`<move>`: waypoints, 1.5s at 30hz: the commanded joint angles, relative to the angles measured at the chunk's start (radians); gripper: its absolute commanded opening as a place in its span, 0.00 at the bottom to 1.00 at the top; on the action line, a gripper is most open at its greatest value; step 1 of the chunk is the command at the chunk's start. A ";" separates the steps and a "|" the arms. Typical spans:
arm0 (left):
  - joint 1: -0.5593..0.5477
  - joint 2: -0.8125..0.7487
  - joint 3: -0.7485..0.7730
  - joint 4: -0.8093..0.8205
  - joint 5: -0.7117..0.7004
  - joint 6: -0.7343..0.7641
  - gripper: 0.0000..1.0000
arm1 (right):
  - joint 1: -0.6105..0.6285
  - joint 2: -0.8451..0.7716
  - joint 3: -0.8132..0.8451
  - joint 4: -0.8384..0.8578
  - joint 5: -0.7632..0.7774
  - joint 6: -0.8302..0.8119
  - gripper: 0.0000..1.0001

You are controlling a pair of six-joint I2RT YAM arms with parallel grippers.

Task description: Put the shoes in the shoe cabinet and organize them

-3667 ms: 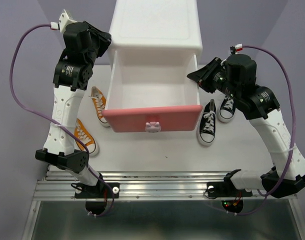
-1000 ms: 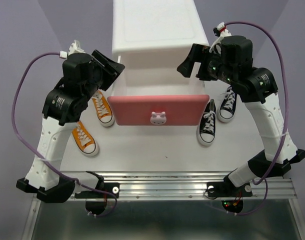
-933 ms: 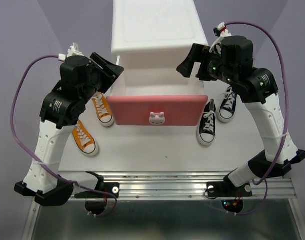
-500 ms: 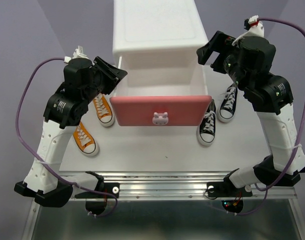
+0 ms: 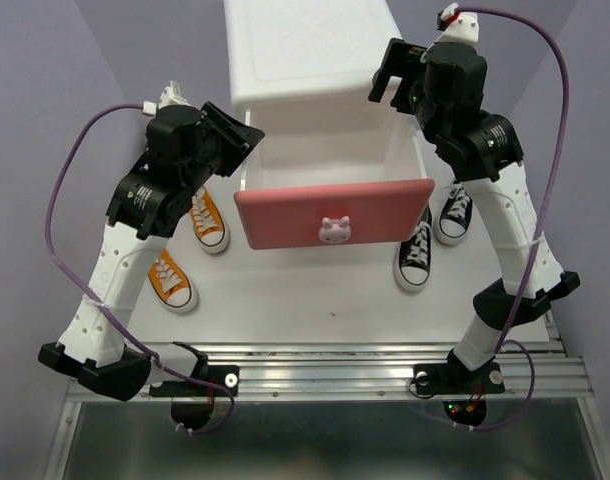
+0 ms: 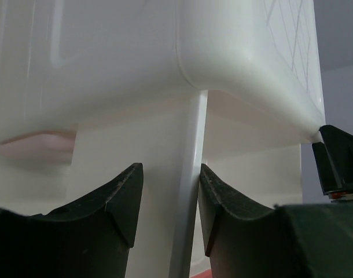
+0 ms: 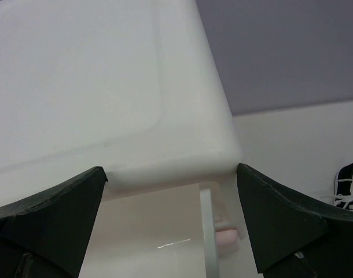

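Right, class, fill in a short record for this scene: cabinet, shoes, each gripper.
Cabinet: white plastic chest, deep pink upper drawer pulled open, no shoes visible inside
Orange canvas sneakers: two, on table left of chest
Black canvas sneakers: two, on table right of chest
Left gripper: open, straddling drawer's left side wall
Right gripper: wide open, over chest's top front corner

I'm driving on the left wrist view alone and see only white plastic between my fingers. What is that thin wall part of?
Observer: It's the left side wall of the pulled-out upper drawer; the left gripper straddles it.
Operator: Any shoes inside?
Observer: None shows. The orange shoes lie left of the shoe cabinet, the black shoes right.
Operator: Where's the right gripper?
Observer: The right gripper is open, over the cabinet's top right edge.
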 commanded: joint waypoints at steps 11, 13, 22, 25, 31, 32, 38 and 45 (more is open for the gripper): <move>0.042 0.210 0.195 0.126 -0.044 0.014 0.42 | -0.012 0.016 -0.007 0.103 -0.478 -0.010 1.00; 0.061 0.207 0.198 0.113 -0.057 0.005 0.41 | -0.012 0.013 -0.002 0.104 -0.481 0.007 1.00; 0.133 0.194 0.224 0.094 0.003 0.026 0.72 | -0.012 -0.069 0.001 0.083 -0.660 0.010 1.00; 0.134 0.196 0.247 0.088 0.014 0.032 0.76 | -0.012 -0.082 0.006 0.052 -0.767 0.076 1.00; 0.148 0.233 0.287 0.091 0.038 0.037 0.93 | 0.006 -0.063 -0.003 -0.053 -0.877 0.132 1.00; 0.148 0.242 0.294 0.089 0.042 0.038 0.95 | 0.006 -0.057 0.009 -0.076 -0.872 0.133 1.00; 0.160 0.286 0.343 0.108 0.031 0.026 0.95 | 0.006 -0.017 0.090 -0.421 -0.646 0.151 1.00; 0.197 0.303 0.380 0.100 0.040 0.040 0.95 | 0.006 -0.039 0.125 -0.589 -0.183 0.249 1.00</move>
